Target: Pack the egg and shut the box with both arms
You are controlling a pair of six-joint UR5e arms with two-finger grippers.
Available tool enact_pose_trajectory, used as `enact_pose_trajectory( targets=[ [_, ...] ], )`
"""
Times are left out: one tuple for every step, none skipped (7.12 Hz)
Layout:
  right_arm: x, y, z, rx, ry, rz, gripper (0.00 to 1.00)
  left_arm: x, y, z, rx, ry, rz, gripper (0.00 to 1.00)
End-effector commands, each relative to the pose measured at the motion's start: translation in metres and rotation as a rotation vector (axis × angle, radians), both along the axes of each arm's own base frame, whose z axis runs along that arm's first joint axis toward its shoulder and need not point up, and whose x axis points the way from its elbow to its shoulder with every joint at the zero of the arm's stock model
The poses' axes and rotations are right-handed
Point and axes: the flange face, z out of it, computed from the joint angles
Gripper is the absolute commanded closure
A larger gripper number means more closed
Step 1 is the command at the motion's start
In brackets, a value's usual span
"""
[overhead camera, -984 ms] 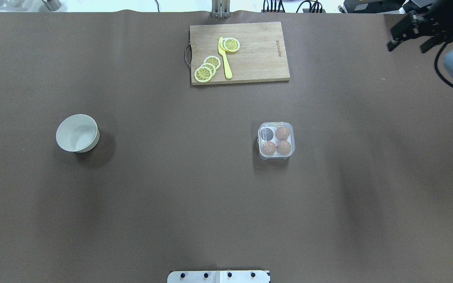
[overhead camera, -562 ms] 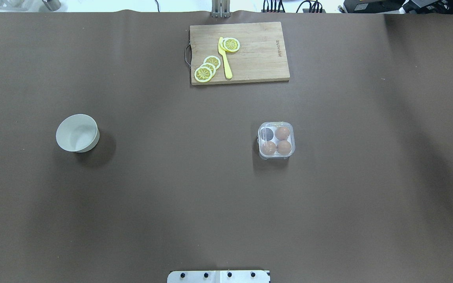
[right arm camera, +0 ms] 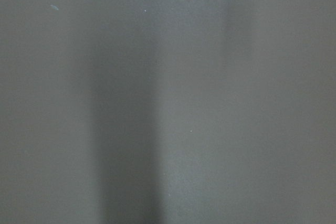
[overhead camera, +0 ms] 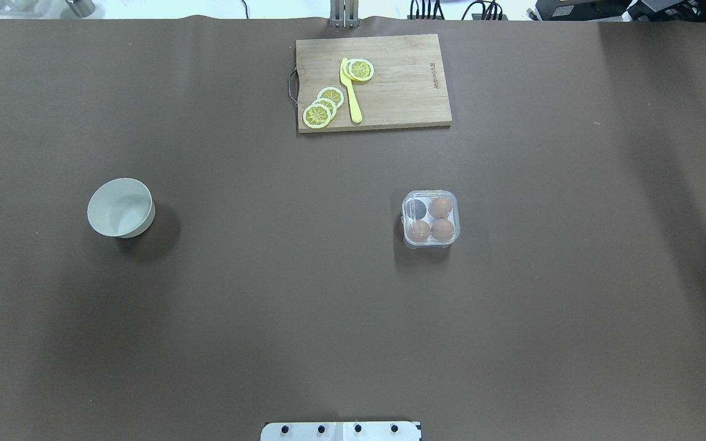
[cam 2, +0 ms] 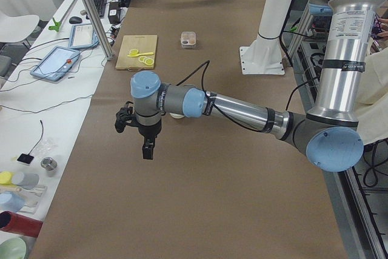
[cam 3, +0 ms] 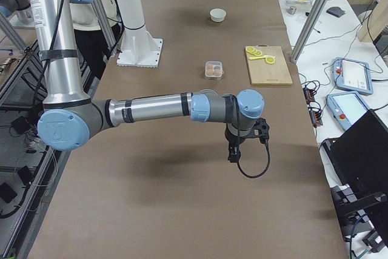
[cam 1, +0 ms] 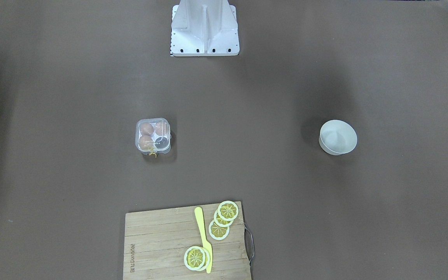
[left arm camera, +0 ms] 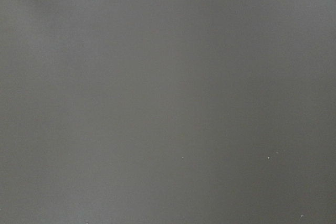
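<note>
The clear box (overhead camera: 431, 218) stands right of the table's middle, and its lid seems to lie down over the cups. Three brown eggs (overhead camera: 440, 207) sit in it; the fourth cup looks dark. I cannot tell the task's egg from the others. The box also shows in the front view (cam 1: 153, 136) with yellow thread at its edge. My left gripper (cam 2: 147, 148) hangs over the table's left end, far from the box. My right gripper (cam 3: 233, 153) hangs over the right end. I cannot tell whether either is open or shut.
A white bowl (overhead camera: 120, 207) stands on the left half. A wooden cutting board (overhead camera: 408, 82) with lemon slices and a yellow knife lies at the far edge. The white base plate (overhead camera: 341, 430) is at the near edge. Both wrist views show only brown table cover.
My right gripper was at the top right corner of the overhead view, slid off the right edge, and is now out of that view. Box, bowl and board have not moved.
</note>
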Motion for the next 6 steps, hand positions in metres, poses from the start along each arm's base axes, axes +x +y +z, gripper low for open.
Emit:
enact_pose_trajectory(
  targets=[
    [0.012, 0.008, 0.009, -0.001, -0.005, 0.004, 0.00, -0.004, 0.008, 0.037, -0.054, 0.000, -0.002, 0.02],
    [0.012, 0.008, 0.009, -0.001, -0.007, 0.004, 0.00, -0.015, 0.017, 0.052, -0.042, 0.000, 0.005, 0.02],
    [0.013, 0.010, 0.011, -0.003, -0.007, 0.005, 0.00, -0.023, 0.021, 0.068, -0.028, -0.001, 0.019, 0.02],
    [0.014, 0.010, 0.011, 0.001, -0.007, 0.007, 0.00, -0.023, 0.024, 0.084, -0.010, 0.032, 0.029, 0.02],
    [0.016, 0.010, 0.009, 0.005, -0.008, 0.013, 0.00, -0.022, 0.027, 0.088, 0.018, 0.055, 0.030, 0.02],
    [0.016, 0.007, 0.006, 0.005, -0.008, 0.013, 0.00, -0.022, 0.028, 0.089, 0.017, 0.056, 0.030, 0.02]
  ],
)
